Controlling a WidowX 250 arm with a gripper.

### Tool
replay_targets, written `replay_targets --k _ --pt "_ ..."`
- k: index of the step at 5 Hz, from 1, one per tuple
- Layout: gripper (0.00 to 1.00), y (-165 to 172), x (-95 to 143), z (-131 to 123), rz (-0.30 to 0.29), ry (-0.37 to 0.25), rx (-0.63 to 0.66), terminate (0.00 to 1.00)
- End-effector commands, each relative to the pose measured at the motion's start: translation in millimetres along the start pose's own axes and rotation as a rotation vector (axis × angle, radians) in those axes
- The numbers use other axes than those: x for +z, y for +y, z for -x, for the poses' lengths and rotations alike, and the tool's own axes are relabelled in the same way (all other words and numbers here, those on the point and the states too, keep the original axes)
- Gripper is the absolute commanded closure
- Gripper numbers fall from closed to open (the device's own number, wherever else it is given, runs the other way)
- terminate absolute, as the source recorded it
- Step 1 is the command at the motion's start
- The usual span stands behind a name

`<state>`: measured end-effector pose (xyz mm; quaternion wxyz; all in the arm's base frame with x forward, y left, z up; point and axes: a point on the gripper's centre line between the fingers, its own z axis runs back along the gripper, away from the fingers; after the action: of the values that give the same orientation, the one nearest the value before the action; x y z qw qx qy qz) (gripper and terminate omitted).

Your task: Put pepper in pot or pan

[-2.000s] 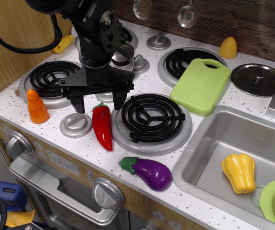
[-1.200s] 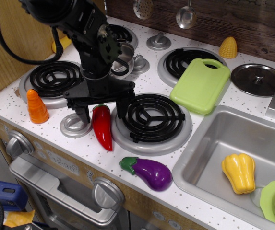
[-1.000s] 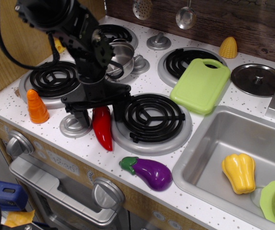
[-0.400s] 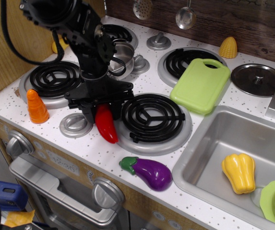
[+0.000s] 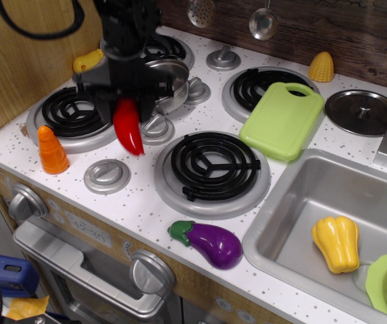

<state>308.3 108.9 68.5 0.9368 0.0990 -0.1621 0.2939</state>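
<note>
The glossy red chili pepper (image 5: 128, 127) hangs point down in the air, over the counter between the left burner and the front middle burner. My black gripper (image 5: 125, 102) is shut on its upper end, so the stem cap is hidden. Just behind the gripper stands the small shiny silver pot (image 5: 169, 75), partly covered by my arm, in front of the back left burner.
An orange carrot cone (image 5: 50, 150) stands front left; a purple eggplant (image 5: 210, 243) lies near the front edge. A green cutting board (image 5: 284, 119), grey lid (image 5: 363, 112) and corn (image 5: 321, 66) are right. The sink (image 5: 294, 202) holds a yellow bell pepper (image 5: 337, 244).
My gripper came down around the pepper, shut on it, then lifted it off the counter and carried it up and back-left toward the pot.
</note>
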Motion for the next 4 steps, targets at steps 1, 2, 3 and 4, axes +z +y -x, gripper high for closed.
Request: replay_targets --k 1,2,3,4 --pt "1.0 -13.0 -0.1 -64.0 0.057 -0.18 -0.094 0.0" --pt "1.0 -32.9 -13.6 -91.2 0.119 -0.248 -0.152 0.0" --pt "1.0 -41.3 -22.0 -97.2 0.159 -0.265 -0.173 0.0" --pt "0.0 -39.7 -17.7 -94.3 0.169 -0.28 -0.177 0.0"
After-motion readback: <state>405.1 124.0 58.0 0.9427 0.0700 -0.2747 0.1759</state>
